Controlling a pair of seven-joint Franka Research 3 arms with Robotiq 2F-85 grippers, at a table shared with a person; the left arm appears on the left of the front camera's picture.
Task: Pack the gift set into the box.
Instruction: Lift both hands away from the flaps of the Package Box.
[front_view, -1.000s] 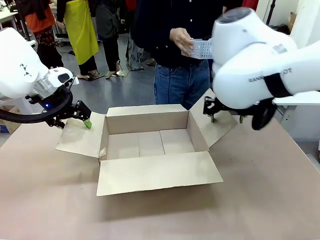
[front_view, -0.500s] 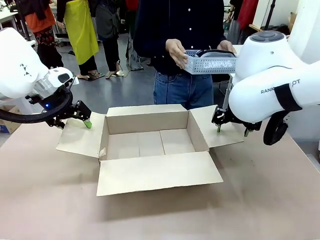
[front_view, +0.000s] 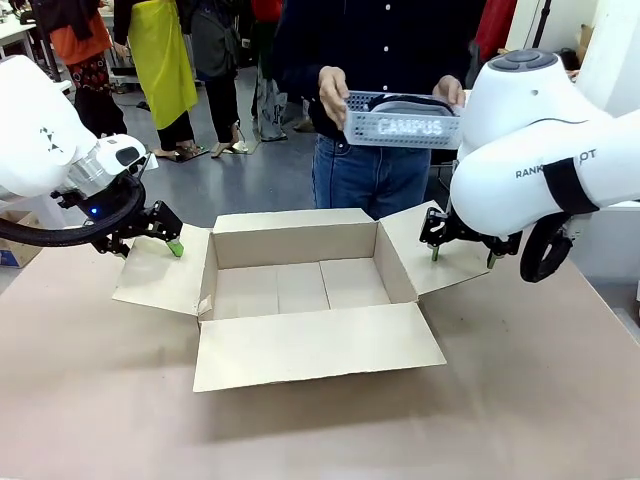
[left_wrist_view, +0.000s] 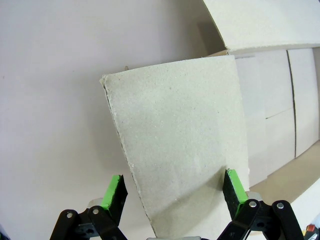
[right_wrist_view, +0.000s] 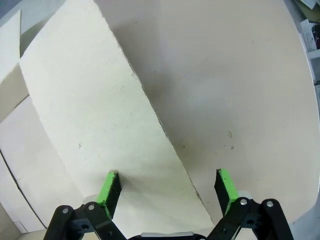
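The box stands open in the middle of the table, empty, all four flaps folded outward. A person at the far side holds the gift set in both hands above the box's far edge, its grey tray showing "CAMPUS". My left gripper is open over the outer edge of the left flap. In the left wrist view that flap lies between the green pads of the left gripper. My right gripper is open at the right flap. In the right wrist view the right gripper has that flap under one finger.
The brown table lies bare around the box, with free room in front and to the right. The front flap spreads toward me. Other people stand farther back at the left.
The person has brought the gift set out from behind my right arm to above the box's far edge. My right arm moved a little at the right flap. The left arm stayed still.
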